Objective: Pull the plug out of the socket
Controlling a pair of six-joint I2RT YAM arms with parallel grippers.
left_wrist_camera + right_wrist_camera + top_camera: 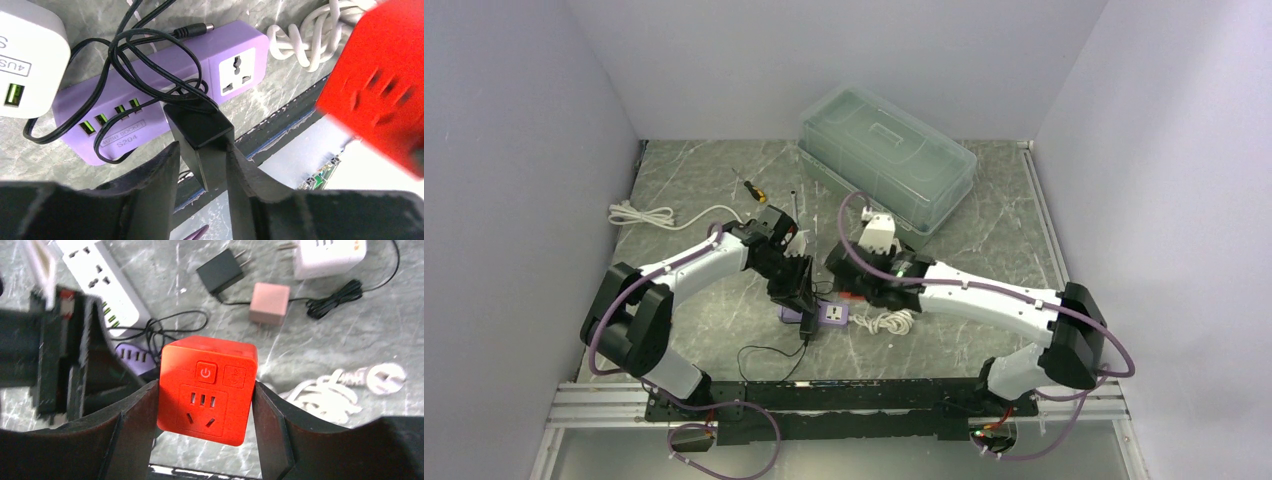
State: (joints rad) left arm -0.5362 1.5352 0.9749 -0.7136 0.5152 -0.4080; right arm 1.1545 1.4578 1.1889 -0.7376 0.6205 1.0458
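The black plug (200, 127) is off the socket and hangs above the table, its thin black cable (125, 40) looped over a purple power strip (250, 45). My left gripper (202, 147) is opening around the plug, one finger on either side. The socket is a red cube (207, 390) with a power button, and its slots are bare. My right gripper (205, 387) is shut on its two sides. In the left wrist view the red cube (380, 85) hovers blurred at right. From above, the left gripper (807, 322) is over the purple strip and the right gripper (849, 290) is behind it.
The end of a white power strip (30, 55) lies left of the purple strip, a coiled white cord (310, 35) to its right. A black adapter (220, 270) and a pink adapter (270, 302) lie beyond. A clear lidded box (886, 160) and a screwdriver (751, 187) sit at the back.
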